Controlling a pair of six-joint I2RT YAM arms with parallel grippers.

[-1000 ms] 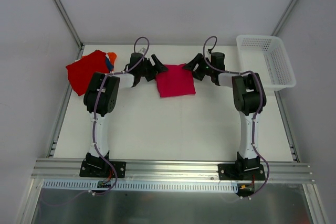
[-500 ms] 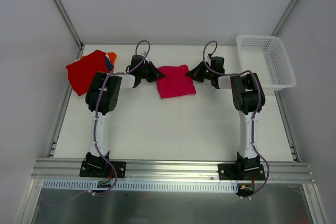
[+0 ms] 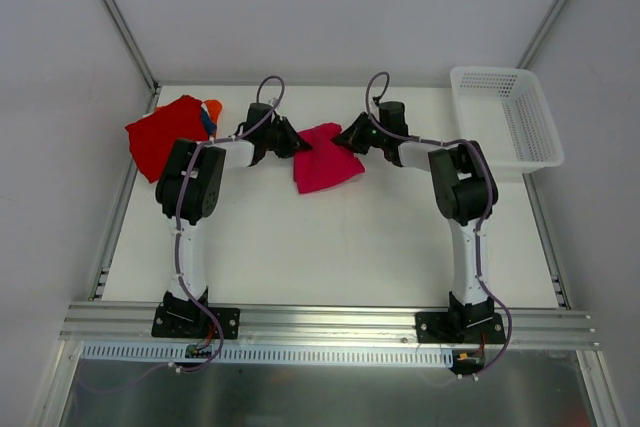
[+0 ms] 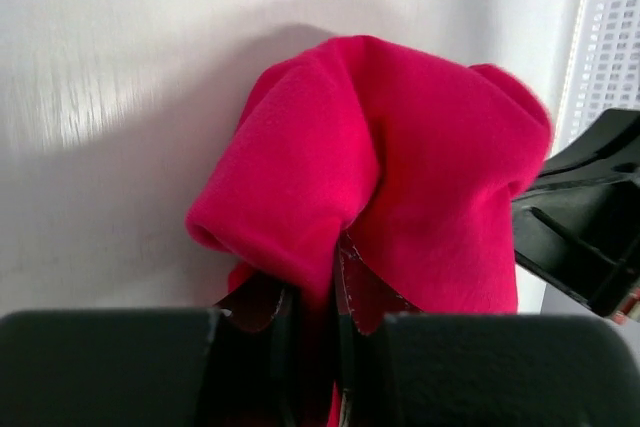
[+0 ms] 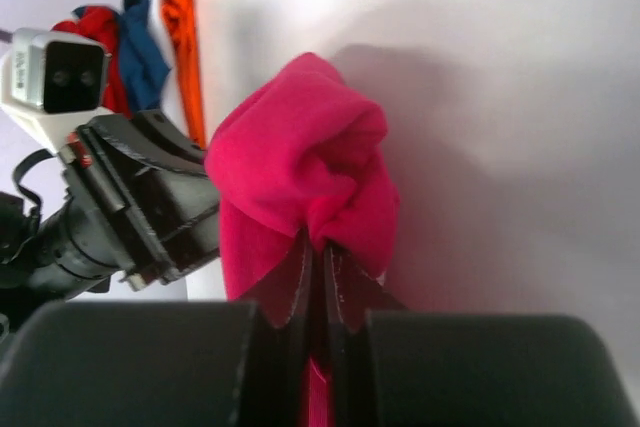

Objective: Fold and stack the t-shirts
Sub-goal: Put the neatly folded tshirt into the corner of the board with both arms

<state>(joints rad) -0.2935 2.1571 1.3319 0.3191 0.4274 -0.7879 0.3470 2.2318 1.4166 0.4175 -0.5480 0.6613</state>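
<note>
Both tools have closed and drawn toward each other since a second ago, when they stood wide at either side of a flat pink square; that square is now bunched and lifted along its far edge. Two arms rise from the near edge of the worktop and reach away toward one magenta-pink t-shirt, which sits out on the worktop to the left of the one white mesh basket, its near part on the surface. The left tool is pinched tight on the shirt's far left corner; in its own wrist view the narrow tool has a fold of pink cloth squeezed between the fingers, with the mesh of the basket beyond. The right tool, the nearer of the two to the basket, is clamped on the far right corner; its wrist view shows the tool gripping a gathered hump of cloth. Well to the left of the basket, past both tools, lies one heap of shirts: a red one on top, with one orange piece and one blue piece showing at its edge.
</note>
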